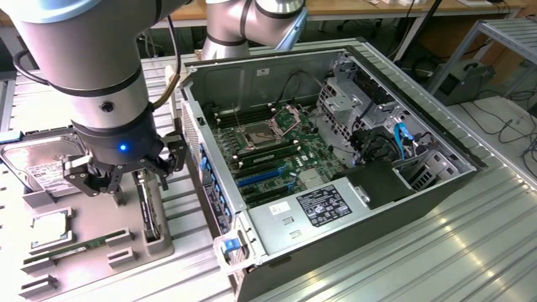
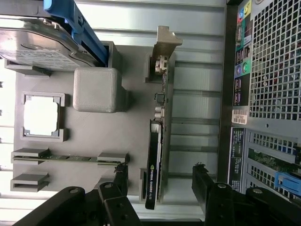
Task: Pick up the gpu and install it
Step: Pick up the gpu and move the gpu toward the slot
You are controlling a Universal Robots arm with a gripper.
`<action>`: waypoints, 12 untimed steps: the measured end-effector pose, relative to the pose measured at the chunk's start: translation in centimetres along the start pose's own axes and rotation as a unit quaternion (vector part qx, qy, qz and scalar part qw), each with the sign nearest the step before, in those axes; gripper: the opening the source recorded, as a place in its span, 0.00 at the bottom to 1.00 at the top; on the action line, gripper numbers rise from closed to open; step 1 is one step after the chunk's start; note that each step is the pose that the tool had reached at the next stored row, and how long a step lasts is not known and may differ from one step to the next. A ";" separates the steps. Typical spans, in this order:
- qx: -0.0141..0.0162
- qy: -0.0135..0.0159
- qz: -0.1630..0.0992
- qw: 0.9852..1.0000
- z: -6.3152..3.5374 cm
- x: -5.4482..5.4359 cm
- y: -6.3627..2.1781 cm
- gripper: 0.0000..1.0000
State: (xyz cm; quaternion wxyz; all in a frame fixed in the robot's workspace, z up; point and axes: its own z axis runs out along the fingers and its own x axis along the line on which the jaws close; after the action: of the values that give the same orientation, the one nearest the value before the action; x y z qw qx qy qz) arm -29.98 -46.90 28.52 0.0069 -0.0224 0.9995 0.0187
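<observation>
**Operator:** Where is the tool sitting, and how wide is it?

**Spotter:** Your gripper [image 2: 161, 183] is hanging low over the grey holder tray [image 2: 136, 110], on the exterior view's left, just beside the open computer case [image 1: 251, 78]. The jaws are standing wide apart. They are holding nothing and touching nothing.

**Operator:** And the gpu?

**Spotter:** The gpu [image 2: 154, 176] is standing on edge in its slot in the tray, along the side nearest the case. Its silver bracket [image 2: 165, 44] is pointing away from your fingers. In the wrist view the black card is showing between your two fingertips [image 2: 121, 176], nearer one than the other, with a gap on each side.

**Operator:** What else is lying in that tray?

**Spotter:** The hard drive [image 2: 33, 47], a processor chip [image 2: 41, 115] and the green RAM stick [image 2: 66, 157] are sitting in their own pockets, all on the side of the card away from the case
</observation>
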 end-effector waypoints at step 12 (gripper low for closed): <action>0.000 0.000 0.000 1.000 0.45 0.0 -0.02 0.66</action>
State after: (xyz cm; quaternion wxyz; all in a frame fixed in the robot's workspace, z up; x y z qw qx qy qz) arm -29.98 -46.90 28.07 0.0069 -0.0225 0.9995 0.0187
